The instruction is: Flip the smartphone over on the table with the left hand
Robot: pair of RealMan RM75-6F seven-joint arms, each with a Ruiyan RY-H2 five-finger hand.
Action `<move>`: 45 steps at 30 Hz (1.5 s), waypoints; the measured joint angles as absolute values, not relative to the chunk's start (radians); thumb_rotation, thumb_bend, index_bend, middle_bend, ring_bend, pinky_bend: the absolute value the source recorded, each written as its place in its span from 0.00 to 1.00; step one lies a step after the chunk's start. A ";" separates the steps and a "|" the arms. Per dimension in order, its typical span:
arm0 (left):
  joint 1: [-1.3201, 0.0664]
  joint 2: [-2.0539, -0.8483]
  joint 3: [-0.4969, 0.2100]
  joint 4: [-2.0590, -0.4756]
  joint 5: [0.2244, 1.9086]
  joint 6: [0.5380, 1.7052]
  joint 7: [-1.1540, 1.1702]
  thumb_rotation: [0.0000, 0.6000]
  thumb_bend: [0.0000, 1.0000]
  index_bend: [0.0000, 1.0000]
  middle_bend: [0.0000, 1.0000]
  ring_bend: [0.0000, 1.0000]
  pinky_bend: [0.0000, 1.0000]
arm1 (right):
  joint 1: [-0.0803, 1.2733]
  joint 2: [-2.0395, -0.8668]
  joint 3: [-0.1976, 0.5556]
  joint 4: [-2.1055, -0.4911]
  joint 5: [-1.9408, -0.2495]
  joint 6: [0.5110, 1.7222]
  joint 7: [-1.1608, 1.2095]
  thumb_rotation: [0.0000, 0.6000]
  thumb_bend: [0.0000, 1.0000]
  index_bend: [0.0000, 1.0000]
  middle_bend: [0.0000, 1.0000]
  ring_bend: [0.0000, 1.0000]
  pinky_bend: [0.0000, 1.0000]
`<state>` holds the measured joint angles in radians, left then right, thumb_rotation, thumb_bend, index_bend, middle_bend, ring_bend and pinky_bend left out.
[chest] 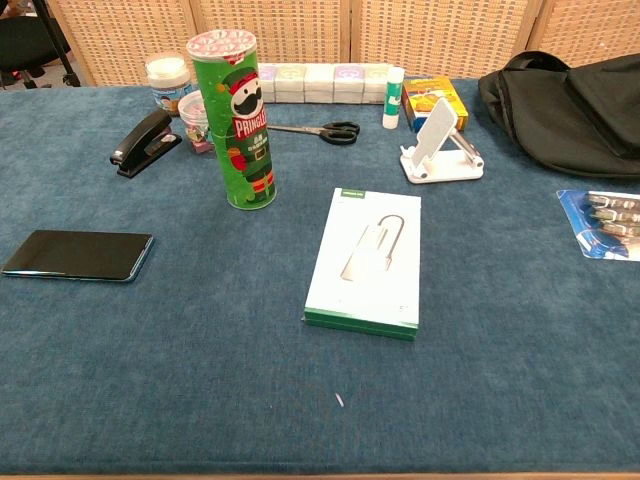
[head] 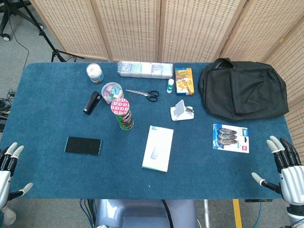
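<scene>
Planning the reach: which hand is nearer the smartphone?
Left. The flat black smartphone lies on the table's left side, near the open left hand; the right hand waits at the far right edge.

— What colours are you getting on your feed?

— I'm looking at a deep blue tablecloth (chest: 200, 380). The smartphone (chest: 78, 254) is showing glossy black. The Pringles can (chest: 236, 120) is reading green with a red-and-pink patterned lid, and the flat box (chest: 365, 258) is coming through white with a green edge.

— And further back?

— The stapler (chest: 141, 142) and bag (chest: 565, 95) are showing black, the phone stand (chest: 440, 145) white. I'm seeing my hands, left (head: 8, 171) and right (head: 285, 168), as white with dark fingers.
</scene>
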<state>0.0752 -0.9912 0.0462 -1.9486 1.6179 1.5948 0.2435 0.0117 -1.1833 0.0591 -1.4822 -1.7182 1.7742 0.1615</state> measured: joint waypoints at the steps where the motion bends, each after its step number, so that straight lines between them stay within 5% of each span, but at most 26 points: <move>1: 0.075 -0.991 0.047 -1.949 1.618 1.593 0.244 1.00 0.01 0.00 0.00 0.00 0.01 | 0.011 -1.181 0.060 -1.484 -1.717 1.775 0.164 1.00 0.00 0.00 0.00 0.00 0.09; 13: 0.009 -1.004 0.022 -1.907 1.565 1.480 0.226 1.00 0.05 0.00 0.00 0.00 0.01 | 0.006 -1.169 0.064 -1.498 -1.709 1.783 0.174 1.00 0.00 0.00 0.00 0.00 0.09; 19: -0.094 -1.053 -0.024 -1.840 1.465 1.314 0.216 1.00 0.31 0.00 0.00 0.00 0.01 | 0.006 -1.159 0.072 -1.507 -1.679 1.769 0.189 1.00 0.00 0.00 0.00 0.00 0.09; 31: -0.249 -1.228 -0.093 -1.719 1.232 1.131 0.375 1.00 0.37 0.00 0.00 0.00 0.01 | 0.009 -1.150 0.075 -1.512 -1.654 1.743 0.224 1.00 0.00 0.00 0.00 0.00 0.09; 45: -0.335 -1.426 -0.105 -1.578 1.133 1.084 0.461 1.00 0.40 0.00 0.00 0.00 0.01 | 0.011 -1.143 0.084 -1.510 -1.635 1.731 0.250 1.00 0.00 0.00 0.00 0.00 0.09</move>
